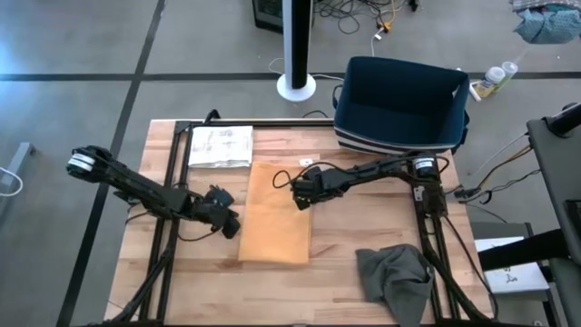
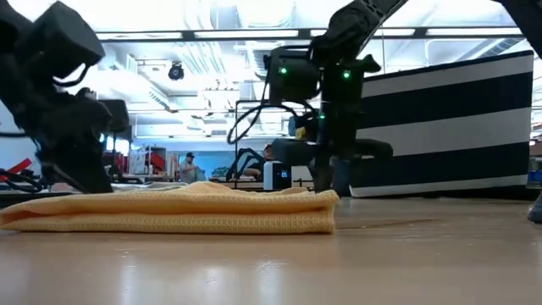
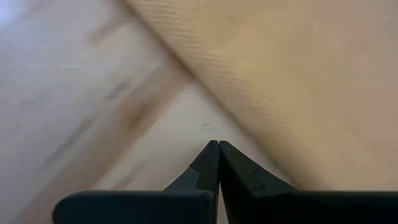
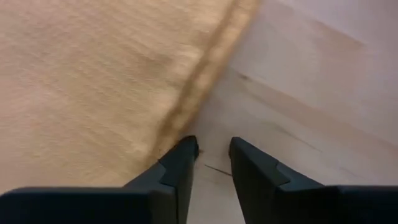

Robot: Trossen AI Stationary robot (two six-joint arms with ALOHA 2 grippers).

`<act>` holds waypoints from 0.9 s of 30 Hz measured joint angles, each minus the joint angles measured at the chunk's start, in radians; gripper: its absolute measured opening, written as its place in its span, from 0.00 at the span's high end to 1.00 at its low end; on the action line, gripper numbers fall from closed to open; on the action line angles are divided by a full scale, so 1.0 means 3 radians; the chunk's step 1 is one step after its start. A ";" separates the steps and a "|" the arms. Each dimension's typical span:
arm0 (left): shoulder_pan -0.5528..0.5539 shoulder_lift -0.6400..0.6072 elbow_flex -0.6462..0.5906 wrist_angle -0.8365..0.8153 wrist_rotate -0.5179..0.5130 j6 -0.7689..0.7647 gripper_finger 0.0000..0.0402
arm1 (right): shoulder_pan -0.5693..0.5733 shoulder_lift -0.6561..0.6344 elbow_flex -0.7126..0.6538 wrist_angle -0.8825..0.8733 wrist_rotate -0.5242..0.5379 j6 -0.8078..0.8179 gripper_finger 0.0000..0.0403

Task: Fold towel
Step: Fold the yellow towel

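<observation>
Towel [image 1: 275, 213], the yellow one, lies folded into a long flat rectangle in the middle of your tabletop [image 1: 200, 282], between the two sets of fingers.

Start on the left. Your left gripper [image 1: 229, 221] sits low at the towel's left edge, roughly halfway along it. In the left wrist view its fingers [image 3: 211, 168] are pressed together with nothing between them, their tips over bare wood just beside the towel's edge [image 3: 261, 81]. Beyond that gripper, toward the far left corner, a white sheet of paper [image 1: 220, 146] lies flat, just off the towel's far corner.

Move across the towel and you reach your right gripper [image 1: 300, 193] at its right edge, nearer the far end. In the right wrist view its fingers [image 4: 180, 163] stand narrowly apart with a small gap, holding nothing; one tip is at the towel's hem [image 4: 199, 81] and the other over wood. In the low view the towel [image 2: 178, 210] shows as a flat stack of layers.

Past the right gripper, a dark blue bin [image 1: 400, 104] stands at the far right of the tabletop, and a crumpled grey cloth [image 1: 396, 277] lies near the front right corner, well apart from both sets of fingers.
</observation>
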 joint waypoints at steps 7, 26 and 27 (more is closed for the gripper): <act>-0.0413 0.0525 0.0167 0.0475 0.0079 0.0234 1.00 | 0.0153 -0.0184 0.0055 -0.0120 0.0031 -0.0065 0.79; -0.1289 0.0939 0.1085 0.0268 -0.0330 -0.0090 1.00 | 0.1465 -0.0253 0.0040 0.0346 0.0148 0.0046 0.68; -0.1292 0.0979 0.1107 0.0283 -0.0344 -0.0073 1.00 | 0.1523 -0.0205 0.0041 0.0471 0.0150 0.0086 0.69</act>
